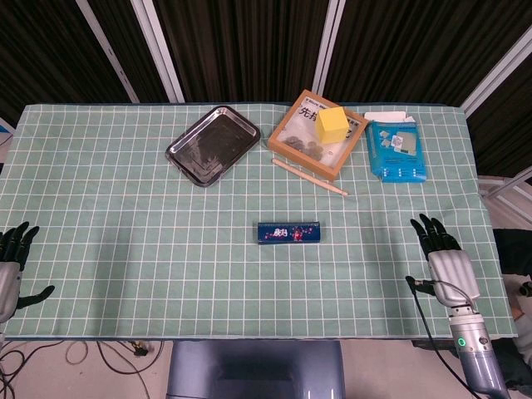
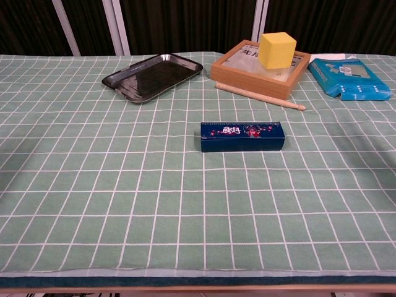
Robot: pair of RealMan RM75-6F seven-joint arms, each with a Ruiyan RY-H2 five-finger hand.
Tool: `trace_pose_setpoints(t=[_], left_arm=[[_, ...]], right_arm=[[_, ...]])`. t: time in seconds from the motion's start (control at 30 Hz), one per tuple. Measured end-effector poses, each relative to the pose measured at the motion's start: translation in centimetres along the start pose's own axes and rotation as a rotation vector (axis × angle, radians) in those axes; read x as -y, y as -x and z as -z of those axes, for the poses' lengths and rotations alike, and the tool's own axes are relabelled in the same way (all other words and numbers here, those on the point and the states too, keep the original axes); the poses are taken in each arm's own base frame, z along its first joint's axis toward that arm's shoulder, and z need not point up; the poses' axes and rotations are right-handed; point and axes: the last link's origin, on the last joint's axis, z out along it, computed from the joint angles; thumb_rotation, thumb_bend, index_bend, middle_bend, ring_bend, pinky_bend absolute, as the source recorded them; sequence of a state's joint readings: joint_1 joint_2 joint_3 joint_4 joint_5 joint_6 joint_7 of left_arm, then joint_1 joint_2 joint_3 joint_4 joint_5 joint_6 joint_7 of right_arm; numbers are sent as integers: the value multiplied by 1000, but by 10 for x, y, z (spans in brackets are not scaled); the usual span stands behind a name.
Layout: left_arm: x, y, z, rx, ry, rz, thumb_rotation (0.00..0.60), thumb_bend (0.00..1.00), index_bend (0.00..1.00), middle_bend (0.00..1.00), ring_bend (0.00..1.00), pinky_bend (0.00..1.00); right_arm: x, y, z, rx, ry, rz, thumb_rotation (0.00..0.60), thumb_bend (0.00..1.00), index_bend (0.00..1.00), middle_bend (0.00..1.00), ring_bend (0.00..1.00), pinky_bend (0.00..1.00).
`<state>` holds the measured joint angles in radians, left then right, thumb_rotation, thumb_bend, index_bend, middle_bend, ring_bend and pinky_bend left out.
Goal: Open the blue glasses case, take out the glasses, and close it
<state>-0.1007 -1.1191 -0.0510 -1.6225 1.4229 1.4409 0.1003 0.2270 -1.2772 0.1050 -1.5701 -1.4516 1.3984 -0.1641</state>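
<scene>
The blue glasses case (image 1: 288,233) lies closed on the green checked cloth near the table's middle, long side left to right; the chest view shows the same case (image 2: 242,136) with a floral print on its lid. No glasses show. My left hand (image 1: 12,264) hovers at the table's near left edge with its fingers spread and nothing in it. At the near right my right hand (image 1: 442,249) hovers, fingers apart, a good way right of the case. Neither hand appears in the chest view.
A dark metal tray (image 1: 212,145) sits at the back left of centre. A wooden frame (image 1: 317,133) holds a yellow block (image 1: 332,125). A wooden stick (image 1: 309,176) lies in front of it. A blue box (image 1: 396,150) is at the back right.
</scene>
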Motion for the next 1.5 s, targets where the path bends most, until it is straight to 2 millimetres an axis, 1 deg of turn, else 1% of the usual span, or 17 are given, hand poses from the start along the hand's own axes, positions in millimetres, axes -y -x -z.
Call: trace_pose_setpoints(t=[0.6,0.77,0.9,1.0,1.07,1.2,1.27,1.3,1.43,1.5], left_arm=[[-1,-1,0,-2,8,12,600,0,0,0,0,0],[0,-2,0,-6,9,19,600,0,0,0,0,0],[1,-2,-1,-2,5,28,600,0,0,0,0,0],[1,-1,-4,3,5,32,600,0,0,0,0,0],[1,-1,-5,8,4,39,600,0,0,0,0,0],[1,-1,-5,10,10,45,600,0,0,0,0,0],[0,-2,-5,11,12,49,600,0,0,0,0,0],[0,-2,-5,11,12,50,600,0,0,0,0,0],[1,-2,-5,15,10,59,600,0,0,0,0,0],[1,-2,-5,18,8,63,600,0,0,0,0,0]], right_arm=[[5,-4,-2,2,-4,-32,600,99,0,0,0,244],[15,-9,-6,26,-19,-90,600,99,0,0,0,245],[25,-15,-19,63,-58,-118,600,100,0,0,0,244],[38,-19,-33,92,-95,-131,600,101,0,0,0,244],[51,-21,-45,112,-119,-148,600,104,0,0,0,244],[80,-26,-65,131,-171,-157,600,125,0,0,0,244],[100,-27,-76,134,-217,-138,600,133,0,0,0,244],[105,-26,-78,136,-228,-133,600,139,0,0,0,244],[142,-19,-95,165,-282,-112,600,154,0,0,0,244],[157,-13,-100,185,-298,-103,600,156,0,0,0,244]])
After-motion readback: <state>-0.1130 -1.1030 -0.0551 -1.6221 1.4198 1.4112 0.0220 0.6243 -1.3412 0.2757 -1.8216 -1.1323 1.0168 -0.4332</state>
